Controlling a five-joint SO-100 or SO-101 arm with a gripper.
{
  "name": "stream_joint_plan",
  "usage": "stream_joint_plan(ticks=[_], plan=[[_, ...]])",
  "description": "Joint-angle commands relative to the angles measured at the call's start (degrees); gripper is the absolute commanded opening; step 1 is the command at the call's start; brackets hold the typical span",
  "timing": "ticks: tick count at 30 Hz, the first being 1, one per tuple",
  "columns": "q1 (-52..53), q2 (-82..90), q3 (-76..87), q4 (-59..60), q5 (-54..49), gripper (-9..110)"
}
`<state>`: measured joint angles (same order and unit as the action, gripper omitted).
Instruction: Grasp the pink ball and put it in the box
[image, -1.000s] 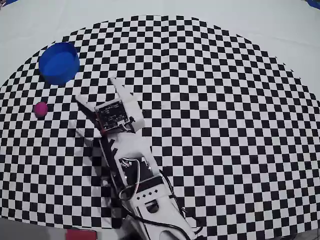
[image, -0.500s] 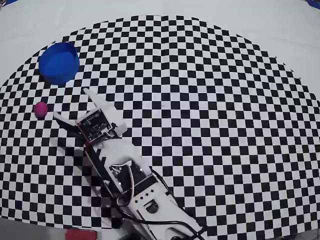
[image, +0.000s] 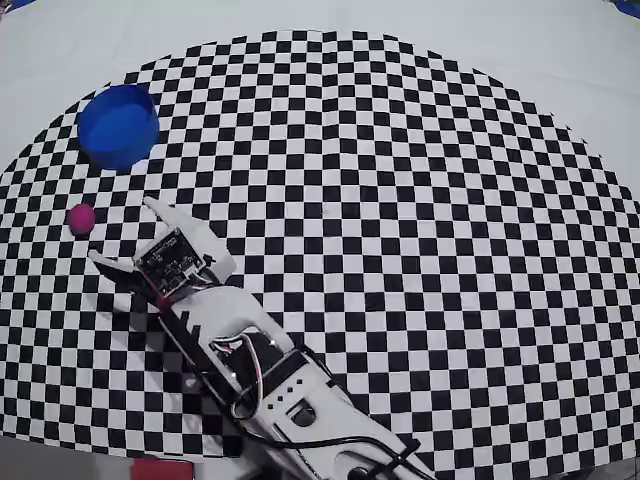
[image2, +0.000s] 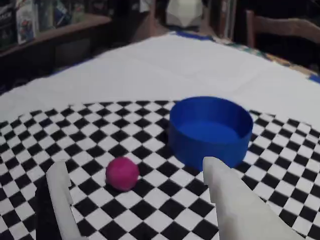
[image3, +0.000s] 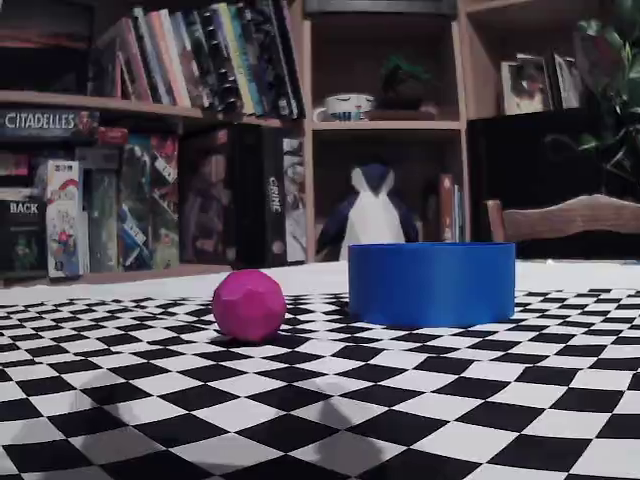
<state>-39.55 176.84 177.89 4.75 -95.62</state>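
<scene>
The pink ball (image: 81, 217) lies on the checkered mat at the left, in front of the round blue box (image: 119, 125). My gripper (image: 122, 232) is open and empty, its two white fingers spread wide just right of the ball. In the wrist view the ball (image2: 122, 173) sits on the mat a little ahead of the gap between the fingertips (image2: 59, 172), nearer the left one, with the box (image2: 210, 131) behind and to the right. The low view shows the ball (image3: 249, 305) left of the box (image3: 432, 283); the gripper is out of that view.
The checkered mat (image: 400, 200) lies on a white tablecloth (image: 300, 20). My arm's white body (image: 270, 380) stretches to the bottom edge. A red object (image: 160, 468) peeks in at the bottom left. Bookshelves (image3: 150, 150) and a chair (image3: 570, 220) stand beyond the table.
</scene>
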Motion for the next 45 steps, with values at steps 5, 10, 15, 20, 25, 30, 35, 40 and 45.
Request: stream_joint_plan(ticks=[5,10,15,20,25,30,35,40,45], plan=[[-1.05,-0.44,0.44,0.44,0.09,31],[-2.20,-0.97,0.44,0.44,0.09,31],[-4.04,-1.05,0.44,0.09,-0.35,31],[-4.31,-1.85,0.44,-0.18,-0.35,31],[-4.31,-4.75,0.44,-2.81,-0.35,32],[-4.31,-8.96,0.00,-5.62,-0.35,32],[-4.39,-12.66,-1.49,-6.42,-0.35,32],[-4.83,-19.86,-6.15,-6.42,-0.26,32],[-4.92,-24.79,-8.88,-7.73,-0.35,32]])
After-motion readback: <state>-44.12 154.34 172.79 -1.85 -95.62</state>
